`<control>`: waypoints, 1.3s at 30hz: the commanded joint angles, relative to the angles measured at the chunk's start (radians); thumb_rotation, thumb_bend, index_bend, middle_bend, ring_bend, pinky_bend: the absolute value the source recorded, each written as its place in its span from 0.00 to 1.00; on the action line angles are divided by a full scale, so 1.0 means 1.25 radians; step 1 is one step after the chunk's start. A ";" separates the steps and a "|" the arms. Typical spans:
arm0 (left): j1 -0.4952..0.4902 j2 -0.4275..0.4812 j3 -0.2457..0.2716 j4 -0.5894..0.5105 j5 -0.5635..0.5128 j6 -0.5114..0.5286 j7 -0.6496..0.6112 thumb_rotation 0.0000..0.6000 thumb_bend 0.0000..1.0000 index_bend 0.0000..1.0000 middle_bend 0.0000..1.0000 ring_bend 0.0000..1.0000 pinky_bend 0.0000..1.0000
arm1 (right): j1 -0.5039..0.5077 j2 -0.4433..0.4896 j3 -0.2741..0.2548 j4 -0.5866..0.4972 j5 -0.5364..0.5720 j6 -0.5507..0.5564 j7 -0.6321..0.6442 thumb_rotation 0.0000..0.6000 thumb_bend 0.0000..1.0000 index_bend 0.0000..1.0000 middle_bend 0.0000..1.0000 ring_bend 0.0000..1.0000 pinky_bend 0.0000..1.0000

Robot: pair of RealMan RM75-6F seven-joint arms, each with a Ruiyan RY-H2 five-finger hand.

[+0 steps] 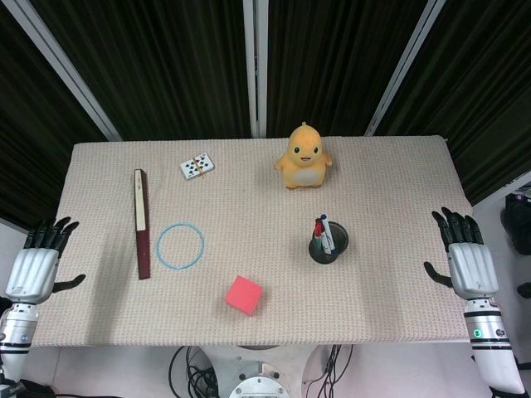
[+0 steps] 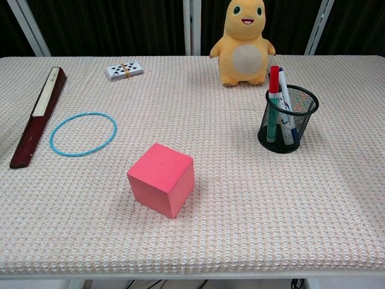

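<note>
My left hand (image 1: 35, 264) and right hand (image 1: 467, 259) are hovering off opposite edges of the woven surface (image 1: 398, 182), fingers spread, holding nothing. Nearest are lying a slim folded fan (image 1: 142, 222) and a wire-mesh pen cup (image 1: 328, 242); a pink cube (image 1: 244, 295) is sitting between.

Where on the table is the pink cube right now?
In both views the pink cube sits near the table's front edge, about midway across, with the blue ring to its left and the mesh pen cup to its right.

This looks like a robot test lab. A cloth-covered table (image 1: 398, 315) stands before black curtains (image 1: 174, 66) with metal frame bars (image 1: 255, 66) at 12 o'clock.
</note>
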State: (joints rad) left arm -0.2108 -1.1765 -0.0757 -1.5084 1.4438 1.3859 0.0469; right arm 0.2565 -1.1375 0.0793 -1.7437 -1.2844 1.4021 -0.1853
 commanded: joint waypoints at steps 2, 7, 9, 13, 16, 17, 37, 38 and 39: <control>-0.004 -0.002 -0.001 0.001 -0.001 -0.004 0.004 1.00 0.06 0.12 0.06 0.00 0.04 | 0.000 0.003 0.008 0.007 0.003 -0.013 0.015 1.00 0.18 0.00 0.00 0.00 0.00; -0.009 -0.004 -0.002 -0.002 -0.003 -0.013 0.011 1.00 0.06 0.12 0.06 0.00 0.04 | 0.008 0.003 0.018 0.018 0.003 -0.048 0.061 1.00 0.18 0.00 0.00 0.00 0.00; -0.012 -0.005 -0.003 0.001 -0.006 -0.018 0.010 1.00 0.06 0.12 0.06 0.00 0.04 | 0.021 0.012 0.023 0.016 0.004 -0.091 0.128 1.00 0.18 0.00 0.00 0.00 0.00; -0.016 -0.011 -0.005 0.011 -0.010 -0.026 -0.001 1.00 0.06 0.12 0.06 0.00 0.04 | 0.070 0.046 0.049 0.021 0.012 -0.215 0.278 1.00 0.18 0.00 0.00 0.00 0.00; -0.017 -0.014 -0.001 0.016 -0.009 -0.031 -0.004 1.00 0.06 0.12 0.06 0.00 0.04 | 0.116 0.051 0.071 0.051 0.030 -0.291 0.306 1.00 0.18 0.00 0.00 0.00 0.00; -0.016 -0.014 0.000 0.017 -0.010 -0.032 -0.004 1.00 0.06 0.12 0.06 0.00 0.04 | 0.130 0.048 0.079 0.061 0.037 -0.308 0.304 1.00 0.18 0.00 0.00 0.00 0.00; -0.005 -0.012 0.003 0.010 -0.010 -0.017 0.001 1.00 0.06 0.12 0.06 0.00 0.04 | 0.348 -0.023 0.201 0.192 0.147 -0.751 0.595 1.00 0.18 0.14 0.00 0.00 0.00; -0.006 -0.012 0.003 0.010 -0.010 -0.018 0.002 1.00 0.06 0.12 0.06 0.00 0.04 | 0.350 -0.023 0.205 0.196 0.146 -0.763 0.610 1.00 0.18 0.14 0.00 0.00 0.00; -0.007 -0.013 0.003 0.011 -0.010 -0.019 0.002 1.00 0.06 0.12 0.06 0.00 0.04 | 0.354 -0.023 0.210 0.203 0.147 -0.785 0.631 1.00 0.19 0.16 0.00 0.00 0.00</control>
State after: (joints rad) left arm -0.2189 -1.1921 -0.0715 -1.4951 1.4317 1.3623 0.0490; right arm 0.6856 -1.1618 0.3234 -1.5073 -1.1031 0.4638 0.5603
